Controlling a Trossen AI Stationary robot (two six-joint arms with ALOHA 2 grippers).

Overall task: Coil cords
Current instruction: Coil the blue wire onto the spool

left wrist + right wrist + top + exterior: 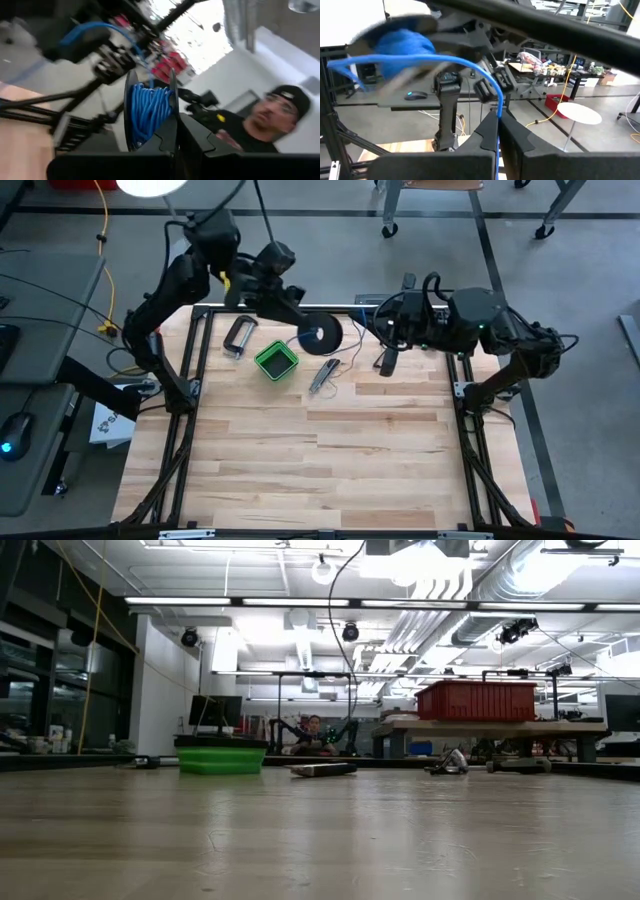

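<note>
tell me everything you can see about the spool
The spool is a small round reel with dark flat flanges and bright blue wire wound thickly around its core. It is held up at the far edge of the table, lifted off the wood, with the left tool shut on the rim of one flange. In the left wrist view it shows edge-on. A strand of the blue wire runs from it across to the right tool, which is shut on that strand.
</note>
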